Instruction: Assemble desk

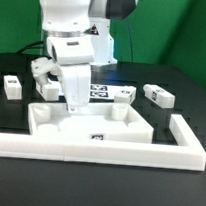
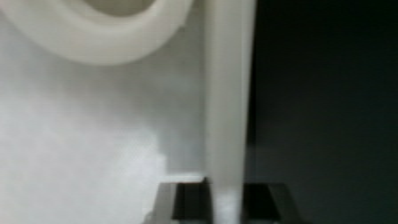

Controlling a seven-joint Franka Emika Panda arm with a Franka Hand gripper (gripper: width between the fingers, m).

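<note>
The white desk tabletop (image 1: 89,128) lies flat on the black table with its raised rims and round corner sockets (image 1: 118,110) facing up. My gripper (image 1: 75,106) points straight down at the tabletop's far rim. In the wrist view my gripper (image 2: 222,192) has its dark fingers (image 2: 185,203) pressed on either side of the thin white rim (image 2: 222,100). The slab's flat face and one round socket (image 2: 111,25) lie to one side of it. Loose legs lie behind the tabletop: one (image 1: 12,84) and another (image 1: 47,88) on the exterior view's left, and two (image 1: 159,94) on its right.
The long low L-shaped rail (image 1: 137,150) runs along the tabletop's front and up the exterior view's right side. The marker board (image 1: 114,92) lies flat behind the tabletop. In the wrist view, black table (image 2: 329,100) lies beyond the rim.
</note>
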